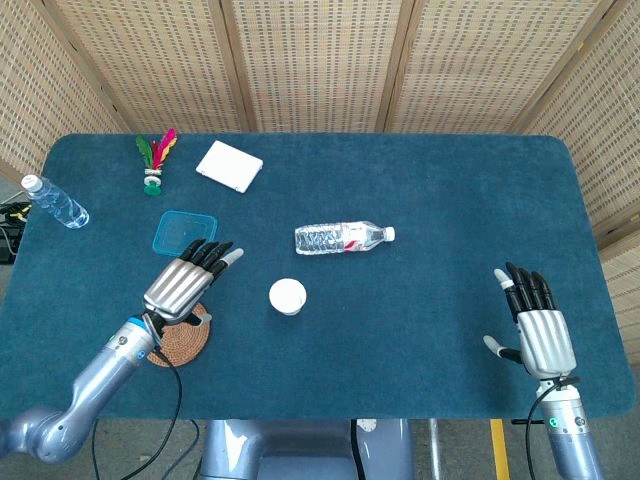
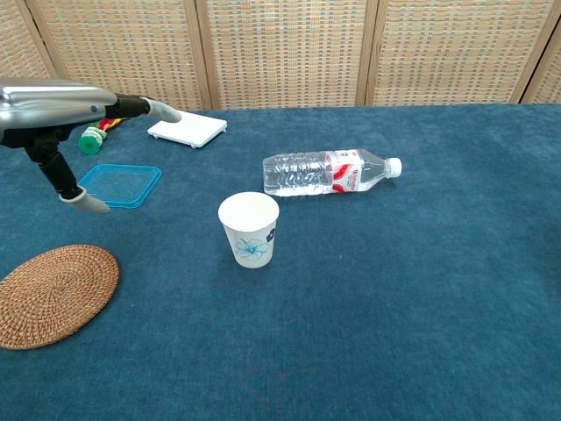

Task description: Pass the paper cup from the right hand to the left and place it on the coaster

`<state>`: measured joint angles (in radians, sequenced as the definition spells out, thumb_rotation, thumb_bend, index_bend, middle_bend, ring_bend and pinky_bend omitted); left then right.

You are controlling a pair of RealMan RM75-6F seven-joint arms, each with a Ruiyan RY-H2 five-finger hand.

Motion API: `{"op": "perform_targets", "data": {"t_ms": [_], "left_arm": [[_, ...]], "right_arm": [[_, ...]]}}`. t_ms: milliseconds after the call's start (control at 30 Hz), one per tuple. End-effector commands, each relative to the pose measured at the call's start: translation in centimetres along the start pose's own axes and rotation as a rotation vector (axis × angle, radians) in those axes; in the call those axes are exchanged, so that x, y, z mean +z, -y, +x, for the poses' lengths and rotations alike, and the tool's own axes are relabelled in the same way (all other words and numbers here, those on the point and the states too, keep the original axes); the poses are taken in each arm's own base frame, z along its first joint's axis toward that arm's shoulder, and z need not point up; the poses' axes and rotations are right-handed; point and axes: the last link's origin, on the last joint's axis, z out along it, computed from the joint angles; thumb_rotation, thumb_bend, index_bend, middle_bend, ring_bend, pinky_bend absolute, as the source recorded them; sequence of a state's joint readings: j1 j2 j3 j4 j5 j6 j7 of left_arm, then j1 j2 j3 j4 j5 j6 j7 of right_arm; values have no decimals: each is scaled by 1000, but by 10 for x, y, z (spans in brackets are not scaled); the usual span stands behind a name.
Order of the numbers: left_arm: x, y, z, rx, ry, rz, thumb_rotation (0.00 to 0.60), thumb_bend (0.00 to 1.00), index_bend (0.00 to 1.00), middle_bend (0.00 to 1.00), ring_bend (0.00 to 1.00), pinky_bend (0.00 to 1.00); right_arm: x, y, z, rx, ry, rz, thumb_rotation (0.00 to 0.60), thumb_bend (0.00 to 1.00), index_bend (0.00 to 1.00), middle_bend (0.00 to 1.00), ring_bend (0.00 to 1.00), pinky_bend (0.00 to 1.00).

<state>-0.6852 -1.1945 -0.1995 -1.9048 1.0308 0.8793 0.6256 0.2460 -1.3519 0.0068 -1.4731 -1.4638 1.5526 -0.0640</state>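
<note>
The paper cup (image 2: 250, 229) stands upright on the blue table (image 1: 430, 180), apart from both hands, with a water bottle (image 1: 343, 237) lying on its side just behind it. The left hand (image 1: 185, 283) hovers over the far edge of the woven coaster (image 2: 54, 293), fingers (image 1: 222, 255) extended and spread, holding nothing. The right hand (image 1: 538, 328) sits near the table's right edge, well away from the cup, fingers straight and empty; it is raised clear of the cloth.
</note>
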Motion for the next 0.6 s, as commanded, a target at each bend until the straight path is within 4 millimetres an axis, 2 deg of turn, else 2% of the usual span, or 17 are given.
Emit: {"op": "perform_targets", "data": {"t_ms": [33, 300, 333, 600], "left_arm": [[17, -14, 0, 41, 38, -28, 600, 183, 0, 0, 0, 0], [47, -41, -5, 115, 96, -37, 600, 194, 0, 0, 0, 0], [54, -49, -5, 127, 104, -46, 600, 194, 0, 0, 0, 0], [73, -73, -10, 155, 158, -43, 600, 195, 0, 0, 0, 0]], "right_arm": [[0, -2, 1, 4, -1, -4, 600, 83, 0, 0, 0, 0], [0, -3, 3, 30, -12, 6, 600, 84, 0, 0, 0, 0], [0, -5, 4, 37, -15, 3, 600, 84, 0, 0, 0, 0], [1, -11, 5, 59, -16, -9, 600, 83, 0, 0, 0, 0]]}}
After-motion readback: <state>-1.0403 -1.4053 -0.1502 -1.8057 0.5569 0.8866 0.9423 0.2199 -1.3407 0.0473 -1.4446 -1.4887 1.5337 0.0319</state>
